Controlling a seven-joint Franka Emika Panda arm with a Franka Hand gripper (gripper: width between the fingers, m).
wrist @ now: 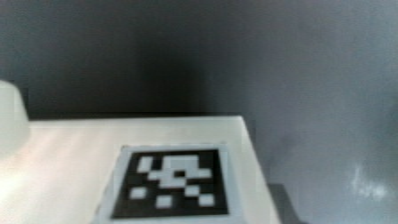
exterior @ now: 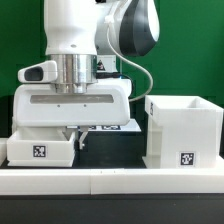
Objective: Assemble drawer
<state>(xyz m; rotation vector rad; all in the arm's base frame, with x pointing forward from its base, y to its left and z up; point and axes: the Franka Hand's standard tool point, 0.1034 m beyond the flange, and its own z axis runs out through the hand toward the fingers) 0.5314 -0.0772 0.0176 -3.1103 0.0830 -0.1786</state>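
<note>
A shallow white tray [exterior: 40, 150] with a square tag sits at the exterior view's left. The tall white shell [exterior: 182, 128], open at the top and tagged low on its front, stands at the right. My gripper [exterior: 79, 137] hangs low over the tray's right end, closed on the tray's right wall; its fingers show below the wide white hand. The wrist view shows a flat white surface with a black-and-white tag [wrist: 173, 183] close below the camera, over the dark table. I cannot tell which part it is. No fingers show clearly there. A second tray is not in view.
The low white border rail [exterior: 110, 182] runs along the front of the table. The marker board [exterior: 118, 127] lies behind the gripper. A green wall stands at the back. A white edge [wrist: 9, 115] shows at the side of the wrist view.
</note>
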